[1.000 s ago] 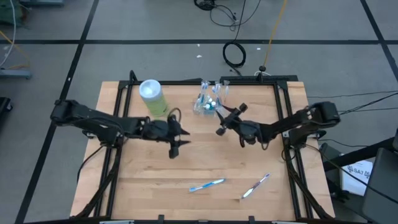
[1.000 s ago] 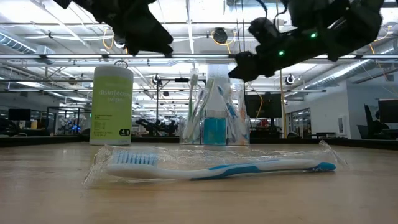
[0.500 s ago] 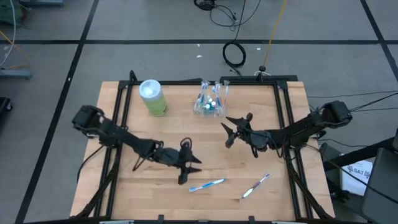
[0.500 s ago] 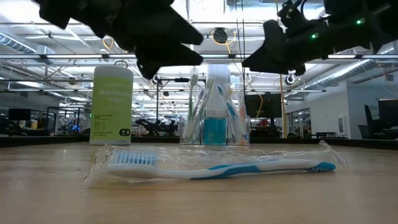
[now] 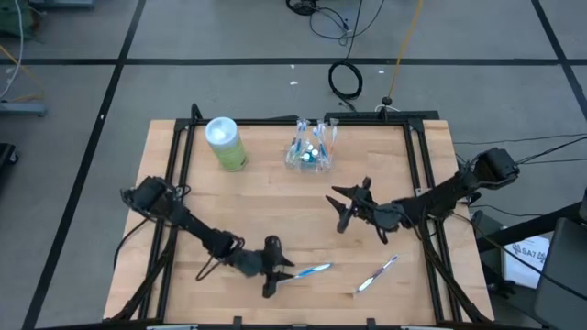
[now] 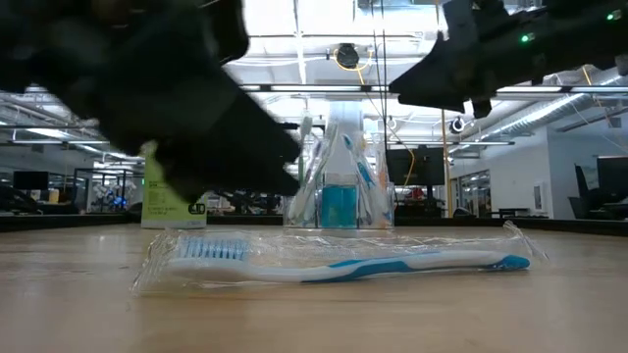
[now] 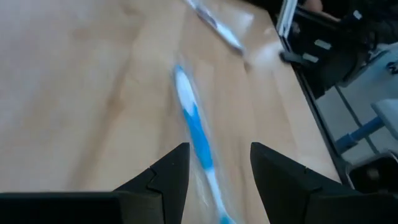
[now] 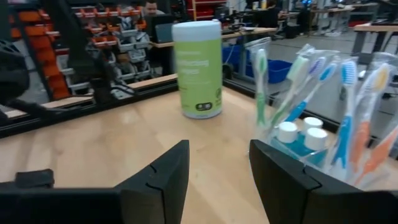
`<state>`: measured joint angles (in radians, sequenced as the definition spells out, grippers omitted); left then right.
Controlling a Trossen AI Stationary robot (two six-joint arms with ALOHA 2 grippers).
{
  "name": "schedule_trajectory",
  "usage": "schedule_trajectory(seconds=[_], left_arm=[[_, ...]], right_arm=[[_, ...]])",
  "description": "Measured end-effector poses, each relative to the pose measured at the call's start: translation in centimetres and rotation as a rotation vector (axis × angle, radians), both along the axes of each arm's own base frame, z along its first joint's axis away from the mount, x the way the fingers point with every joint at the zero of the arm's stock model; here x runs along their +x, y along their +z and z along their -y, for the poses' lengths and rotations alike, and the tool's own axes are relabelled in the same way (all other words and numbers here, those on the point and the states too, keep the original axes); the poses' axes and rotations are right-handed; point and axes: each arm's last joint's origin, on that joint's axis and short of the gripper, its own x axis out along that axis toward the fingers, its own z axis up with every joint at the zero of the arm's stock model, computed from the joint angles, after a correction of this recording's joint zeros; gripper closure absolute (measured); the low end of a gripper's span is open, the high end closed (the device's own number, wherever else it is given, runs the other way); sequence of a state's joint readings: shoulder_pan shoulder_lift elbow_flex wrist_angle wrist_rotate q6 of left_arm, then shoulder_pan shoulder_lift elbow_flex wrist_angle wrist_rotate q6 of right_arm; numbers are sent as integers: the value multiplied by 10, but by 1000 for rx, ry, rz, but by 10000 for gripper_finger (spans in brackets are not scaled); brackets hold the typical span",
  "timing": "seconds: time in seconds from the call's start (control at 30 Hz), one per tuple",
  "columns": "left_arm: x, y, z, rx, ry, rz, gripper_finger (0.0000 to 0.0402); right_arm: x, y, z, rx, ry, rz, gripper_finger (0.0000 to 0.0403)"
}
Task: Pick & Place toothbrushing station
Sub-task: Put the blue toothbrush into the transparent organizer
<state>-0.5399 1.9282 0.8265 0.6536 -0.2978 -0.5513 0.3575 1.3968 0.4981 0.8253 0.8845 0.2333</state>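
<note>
Left wrist view shows the blue toothbrush (image 7: 193, 121) lying wrapped on the tabletop (image 7: 81, 93) near its front edge, between the left gripper (image 7: 214, 165)'s spread fingers. Its slick wrapper could slide away on closing. The high view shows the right gripper (image 5: 344, 203), fingers spread, hovering mid-table.
</note>
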Motion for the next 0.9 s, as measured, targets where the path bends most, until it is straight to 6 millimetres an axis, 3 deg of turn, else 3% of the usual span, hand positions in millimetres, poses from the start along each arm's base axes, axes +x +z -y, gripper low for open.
schedule_trajectory(seconds=[0.17,0.33,0.9], left_arm=[[-14,-19,22,-10,21,-41,224],[-23,-33,32,28,78,-51,224],[-19,-41,20,-57,145,-202,225]], right_arm=[[-3,0,-9,13,38,7,243],[-4,0,-14,47,53,26,247],[-5,0,-17,46,64,25,248]])
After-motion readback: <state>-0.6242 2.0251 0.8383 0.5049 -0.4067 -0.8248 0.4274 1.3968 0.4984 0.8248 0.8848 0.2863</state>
